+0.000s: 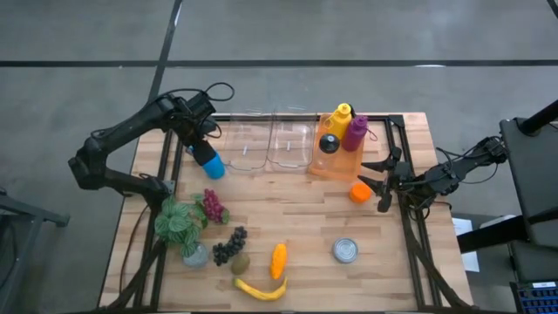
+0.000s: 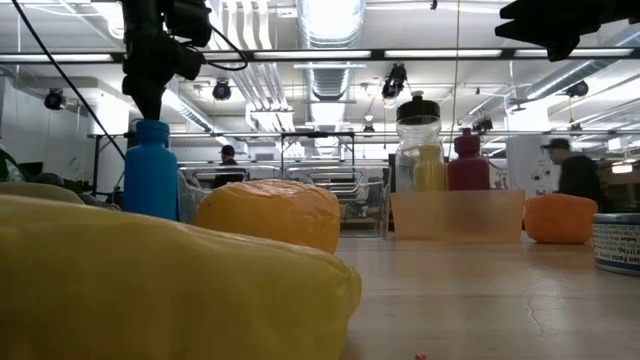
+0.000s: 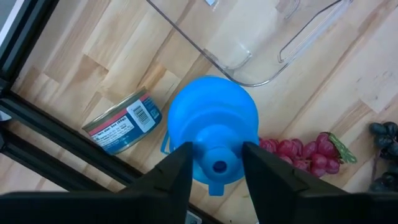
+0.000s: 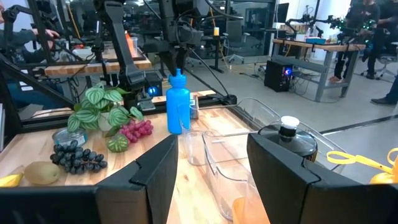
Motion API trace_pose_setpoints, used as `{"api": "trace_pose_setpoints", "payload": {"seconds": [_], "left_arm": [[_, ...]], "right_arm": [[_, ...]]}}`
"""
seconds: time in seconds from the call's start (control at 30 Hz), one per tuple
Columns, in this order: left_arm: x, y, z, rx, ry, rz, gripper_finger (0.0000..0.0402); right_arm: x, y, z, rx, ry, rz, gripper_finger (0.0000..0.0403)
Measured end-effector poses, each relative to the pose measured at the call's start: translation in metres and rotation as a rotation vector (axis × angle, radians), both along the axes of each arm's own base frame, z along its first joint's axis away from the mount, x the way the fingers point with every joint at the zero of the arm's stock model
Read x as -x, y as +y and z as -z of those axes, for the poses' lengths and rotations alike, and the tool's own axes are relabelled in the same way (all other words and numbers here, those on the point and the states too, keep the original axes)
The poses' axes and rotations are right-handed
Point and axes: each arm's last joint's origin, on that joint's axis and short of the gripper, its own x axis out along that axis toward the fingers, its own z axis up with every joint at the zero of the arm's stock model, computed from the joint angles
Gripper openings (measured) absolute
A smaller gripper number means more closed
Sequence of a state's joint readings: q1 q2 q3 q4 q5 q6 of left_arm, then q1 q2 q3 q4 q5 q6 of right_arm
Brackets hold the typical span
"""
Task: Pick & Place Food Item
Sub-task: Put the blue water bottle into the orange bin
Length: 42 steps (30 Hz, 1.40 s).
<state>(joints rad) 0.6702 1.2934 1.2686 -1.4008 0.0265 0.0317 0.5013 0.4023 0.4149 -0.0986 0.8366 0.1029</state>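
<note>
The blue bottle (image 1: 207,160), smooth plastic with a rounded shoulder and a narrow cap, stands upright on the counter (image 1: 288,218) directly beneath the left gripper (image 3: 216,155). The gripper straddles the cap from above; I cannot tell whether it is clenched on it.

The counter is pale wooden planking in a black frame. Just beyond the left gripper, toward the middle, lie two clear, rounded-corner plastic containers (image 1: 246,148) side by side. Past them is one translucent orange tray (image 1: 338,166) holding three bottles: yellow (image 1: 340,118), magenta (image 1: 355,131) and a clear one with a black lid (image 1: 329,144).

On the near side of the left gripper stands one leafy green plant (image 1: 179,220) with striped leaves. There are two grape bunches, one red (image 1: 213,207) and one dark (image 1: 229,245). Farther off are one curved yellow banana (image 1: 261,289), one tapered orange piece of food (image 1: 278,259) and one brown kiwi (image 1: 241,262).

There are three cans, one of them beside the plant. A labelled tin (image 3: 118,121) lies on its side just beside the bottle, and a labelled can with a silver top (image 1: 346,251) stands well apart.

The right gripper (image 1: 382,179) waits at the counter's far side, released and holding nothing. One round orange item (image 1: 360,193) sits just beside it.
</note>
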Motion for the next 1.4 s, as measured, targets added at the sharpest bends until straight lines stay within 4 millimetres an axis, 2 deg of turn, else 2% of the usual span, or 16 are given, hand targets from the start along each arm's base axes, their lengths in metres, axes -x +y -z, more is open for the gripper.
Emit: {"api": "trace_pose_setpoints", "payload": {"seconds": [0.43, 0.8, 1.03, 1.4], "left_arm": [[-0.0011, -0.0001, 0.0, 0.016, -0.02, 0.007, 0.0134], [-0.0011, -0.0003, -0.0006, 0.015, -0.025, 0.002, 0.0052], [-0.0012, -0.0006, -0.0006, 0.022, -0.028, 0.0, 0.0063], [0.0002, -0.0017, -0.001, 0.036, -0.021, -0.022, 0.0059]], "right_arm": [[-0.0001, 0.0, 0.0, 0.0, 0.0, 0.0, 0.019], [-0.0001, 0.0, 0.0, 0.0, 0.0, 0.0, 0.019], [-0.0001, 0.0, 0.0, 0.001, 0.001, 0.0, 0.019], [-0.0001, 0.0, 0.0, 0.0, 0.0, 0.0, 0.019]]}}
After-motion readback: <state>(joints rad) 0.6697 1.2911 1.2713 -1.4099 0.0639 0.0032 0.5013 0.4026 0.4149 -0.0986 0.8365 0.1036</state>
